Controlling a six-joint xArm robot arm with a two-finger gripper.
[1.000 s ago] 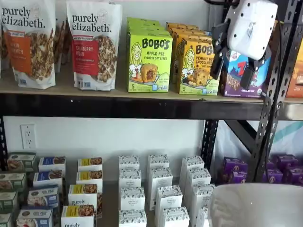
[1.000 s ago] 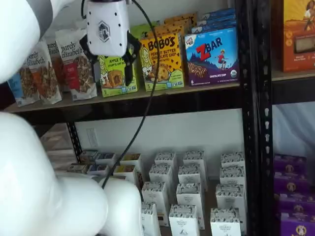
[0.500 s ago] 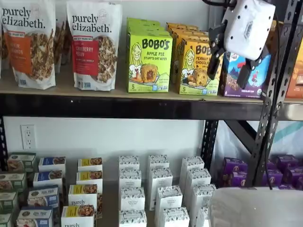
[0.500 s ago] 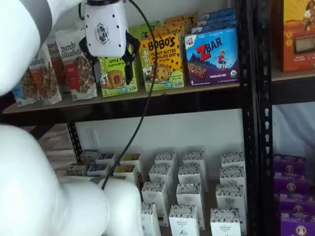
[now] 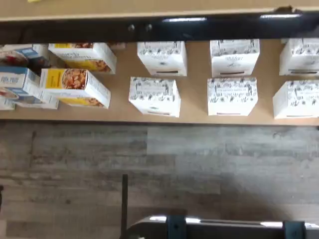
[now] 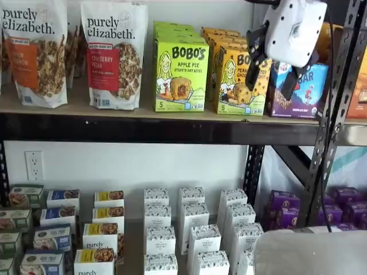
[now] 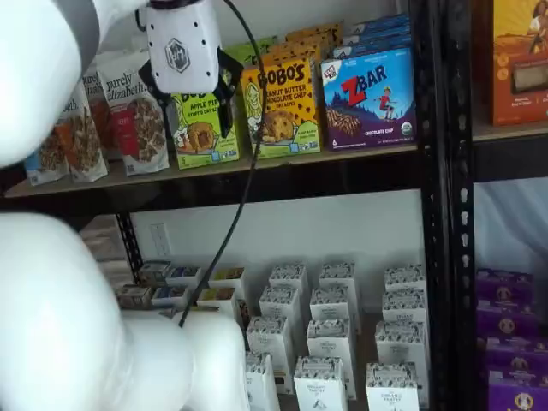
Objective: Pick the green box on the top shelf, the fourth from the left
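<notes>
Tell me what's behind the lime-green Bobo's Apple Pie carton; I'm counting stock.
Behind the lime-green Bobo's Apple Pie carton on the tan top shelf, more lime-green carton tops line up toward the wall. Their faces and exact count are covered by the front carton.

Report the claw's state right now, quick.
Claw: open, a plain gap between its two black fingers, holding nothing; it hangs in front of the top shelf, not touching the green box.
</notes>
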